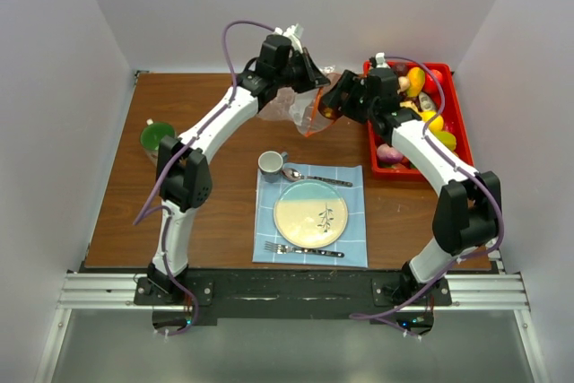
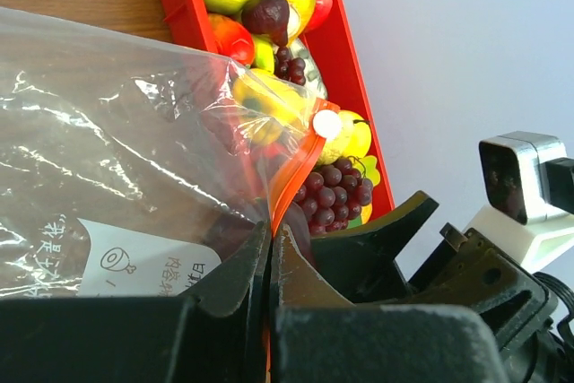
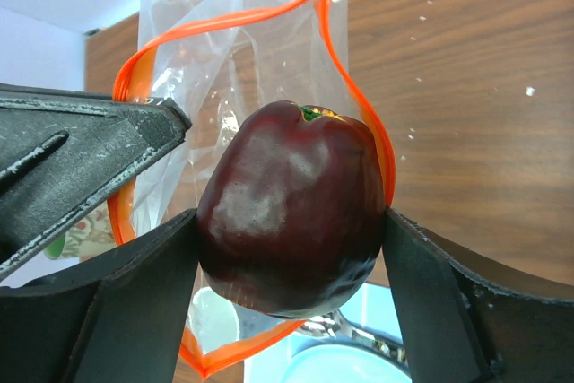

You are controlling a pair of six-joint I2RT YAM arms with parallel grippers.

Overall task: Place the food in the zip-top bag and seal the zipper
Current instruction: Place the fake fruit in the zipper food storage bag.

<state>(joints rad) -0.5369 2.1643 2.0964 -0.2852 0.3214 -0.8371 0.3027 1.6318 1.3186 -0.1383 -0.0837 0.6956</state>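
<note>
The jaws of the right gripper (image 3: 291, 221) stand wide around a dark red fruit (image 3: 287, 186), each at one of its sides. They are opening, and it looks meant to let the piece go into the bag (image 3: 202, 33). Just behind the fruit the zipper (image 3: 357, 96) curves in an open orange loop, so the piece seems lined up with the mouth. Whether it has crossed the rim cannot be told.

The jaws of the left gripper (image 2: 269, 262) are pinched tight on the bag's orange edge, with no gap between them. They hold one corner of the mouth up and turned toward the fruit — a holder's job, by the look of it, keeping the limp plastic from folding shut while the other arm loads.

Bag and fruit meet just left of the tray (image 1: 462, 123), by its far end, with both grippers crowded there above the desk (image 1: 117, 204). The rest of the food lies heaped in the tray itself — grapes (image 2: 332, 190) nearest the bag, yellow and red pieces beyond. No piece can be made out inside the clear plastic, and the zipper is unsealed, so the task appears to be at its first loading. A plate (image 1: 309, 214) on a blue mat sits left of the tray, nearer the arm bases.
</note>
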